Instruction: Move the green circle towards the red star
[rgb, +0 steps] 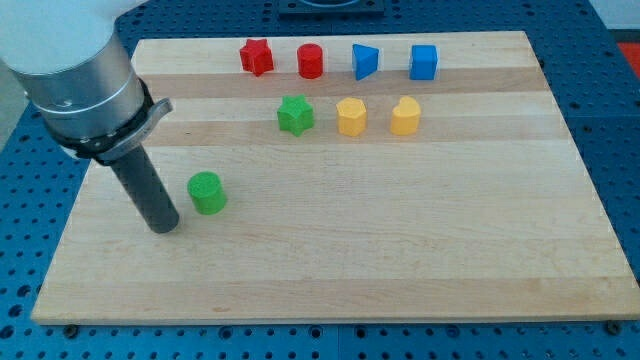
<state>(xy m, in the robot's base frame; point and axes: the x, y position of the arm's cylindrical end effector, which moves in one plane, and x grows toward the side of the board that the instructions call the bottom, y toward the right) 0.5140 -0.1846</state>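
Observation:
The green circle (208, 192) is a round green block on the wooden board, left of centre. The red star (256, 57) sits near the view's top edge of the board, up and to the right of the green circle. My tip (163, 226) rests on the board just left of the green circle and slightly below it, with a small gap between them. The rod rises up and to the left into the arm's grey body.
A red cylinder (311, 61), a blue wedge-like block (365, 61) and a blue cube (424, 62) line the top row beside the red star. A green star (295, 115), a yellow hexagon (351, 116) and a yellow rounded block (405, 116) sit below them.

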